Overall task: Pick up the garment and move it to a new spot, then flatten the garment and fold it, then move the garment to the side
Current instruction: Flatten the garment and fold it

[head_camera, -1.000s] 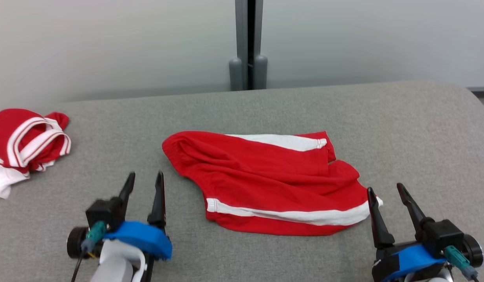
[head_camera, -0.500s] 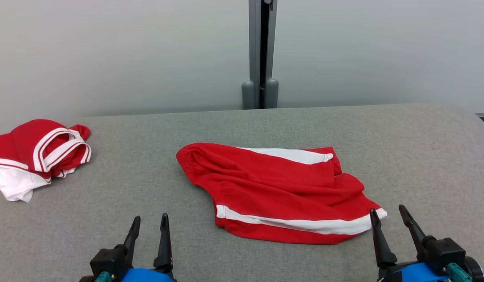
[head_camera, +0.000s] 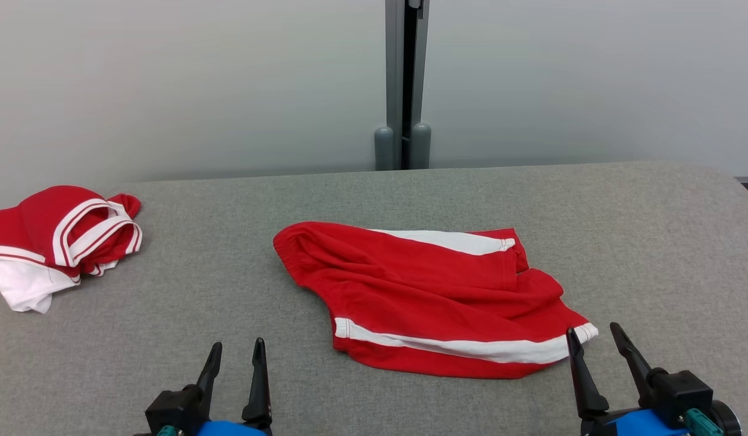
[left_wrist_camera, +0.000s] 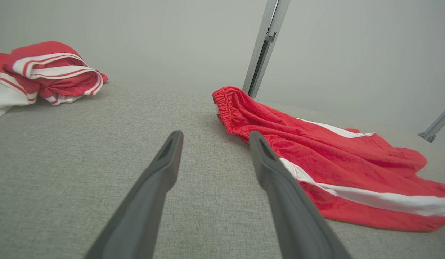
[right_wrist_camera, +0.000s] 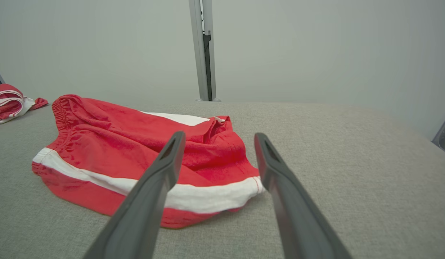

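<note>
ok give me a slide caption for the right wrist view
Open right gripper aimed at the near corner of red white-striped shorts lying rumpled on a grey fabric surface.

Parted, empty jaws beside rumpled red shorts (left_wrist_camera: 334,158).

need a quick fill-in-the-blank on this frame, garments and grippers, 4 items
1. The red shorts on the grey surface carry ____ stripes.
2. The left gripper and the right gripper are both ____, holding nothing.
3. In the head view, the bundled garment lies to the ____ of the shorts.
4. The shorts' near striped corner lies closest to the ____ gripper's fingertips.

Missing words: white; open; left; right
</note>
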You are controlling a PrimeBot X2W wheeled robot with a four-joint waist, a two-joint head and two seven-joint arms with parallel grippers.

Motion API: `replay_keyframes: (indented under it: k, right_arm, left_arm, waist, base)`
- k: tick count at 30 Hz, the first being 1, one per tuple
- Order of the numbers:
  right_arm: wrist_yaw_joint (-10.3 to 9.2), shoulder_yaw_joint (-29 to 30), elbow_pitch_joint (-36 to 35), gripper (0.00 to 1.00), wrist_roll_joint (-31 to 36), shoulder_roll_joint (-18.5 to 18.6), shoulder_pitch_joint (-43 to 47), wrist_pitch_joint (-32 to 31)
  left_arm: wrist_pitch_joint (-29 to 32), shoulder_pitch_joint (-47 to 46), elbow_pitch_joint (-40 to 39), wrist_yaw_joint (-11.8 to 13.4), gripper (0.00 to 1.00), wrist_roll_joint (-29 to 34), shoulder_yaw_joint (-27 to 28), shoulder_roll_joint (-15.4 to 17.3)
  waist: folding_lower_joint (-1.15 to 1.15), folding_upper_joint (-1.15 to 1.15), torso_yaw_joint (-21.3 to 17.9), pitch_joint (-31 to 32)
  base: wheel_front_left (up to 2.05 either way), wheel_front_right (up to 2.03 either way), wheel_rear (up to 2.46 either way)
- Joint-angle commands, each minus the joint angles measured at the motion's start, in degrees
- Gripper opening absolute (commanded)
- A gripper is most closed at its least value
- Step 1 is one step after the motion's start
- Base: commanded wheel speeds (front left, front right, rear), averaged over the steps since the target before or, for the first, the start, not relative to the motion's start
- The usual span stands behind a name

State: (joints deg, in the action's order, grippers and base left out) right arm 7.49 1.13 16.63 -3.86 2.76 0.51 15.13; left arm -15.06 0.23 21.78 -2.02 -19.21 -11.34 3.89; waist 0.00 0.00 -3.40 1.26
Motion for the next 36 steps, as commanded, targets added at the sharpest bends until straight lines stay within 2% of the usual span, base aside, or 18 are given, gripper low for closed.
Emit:
replay_keyframes:
  k: [1,11,18,27,36]
  right_arm:
    - [0.01,0.2,0.1,1.00,0.0,0.2,0.5,0.0]
    - [0.01,0.3,0.3,1.00,0.2,0.2,0.1,0.0]
    - [0.01,0.1,0.8,1.00,0.3,0.2,-0.7,0.0]
    - [0.01,-1.3,1.7,1.00,-0.1,0.2,-2.5,0.0]
    - [0.01,-1.1,2.0,1.00,-0.1,0.2,-3.0,0.0]
  left_arm:
    - [-0.2,0.5,0.2,-0.1,1.00,0.2,0.4,0.0]
    - [-0.2,-1.5,2.2,-0.7,1.00,1.6,-1.2,-0.2]
    - [6.4,-6.2,5.1,-4.2,1.00,1.4,-7.7,-0.1]
    - [16.7,-14.6,11.6,-5.6,1.00,-4.3,-13.9,2.0]
    - [16.9,-20.0,16.3,-5.6,1.00,-9.9,-18.1,3.8]
  waist:
    - [0.00,0.00,0.1,0.0]
    - [0.00,0.00,0.2,-0.5]
    - [0.00,0.00,-0.4,-1.3]
    - [0.00,0.00,-3.6,-4.0]
    - [0.00,0.00,-7.0,-5.9]
  base:
    - [0.00,0.00,0.00]
    - [0.00,0.00,0.00]
    - [0.00,0.00,0.00]
    - [0.00,0.00,0.00]
    - [0.00,0.00,0.00]
